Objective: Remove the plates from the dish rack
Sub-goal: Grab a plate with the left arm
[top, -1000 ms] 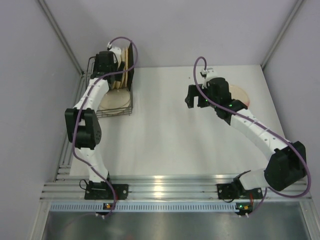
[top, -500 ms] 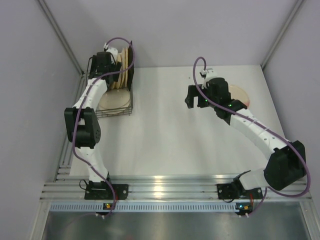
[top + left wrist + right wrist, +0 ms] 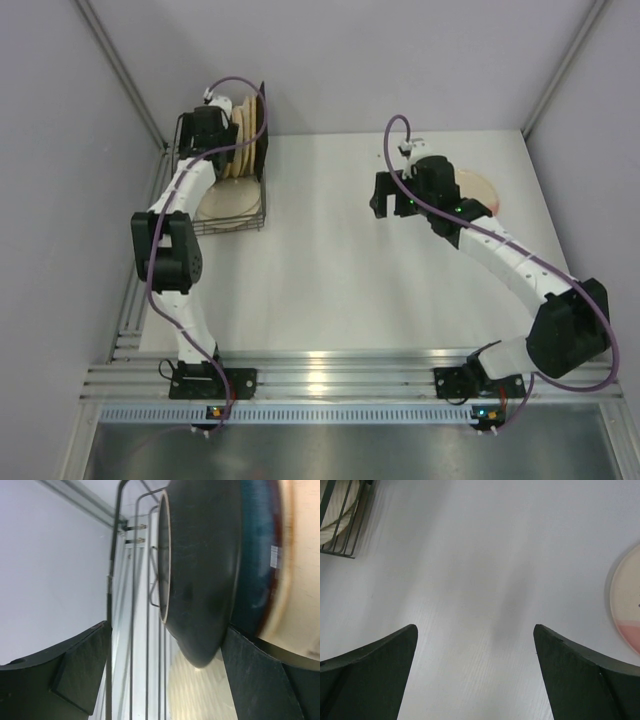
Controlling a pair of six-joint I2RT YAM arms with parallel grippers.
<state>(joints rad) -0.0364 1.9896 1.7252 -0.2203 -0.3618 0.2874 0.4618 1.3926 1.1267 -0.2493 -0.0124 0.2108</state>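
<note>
One plate out: cream-and-pink plate [image 3: 480, 187] lies flat on the table [image 3: 330, 270], right side. The rest sit in the dish rack [image 3: 256, 214], far left — several upright, two flat. Left gripper [image 3: 165, 630] straddles the dark plate [image 3: 200, 570], jaws spread, not clamped. Right gripper [image 3: 475, 630] wide, empty — mostly undone.

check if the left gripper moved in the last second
Yes, slightly. In the top view the left gripper has shifted left across the dish rack, toward the left wall, uncovering more of the upright plates.
</note>
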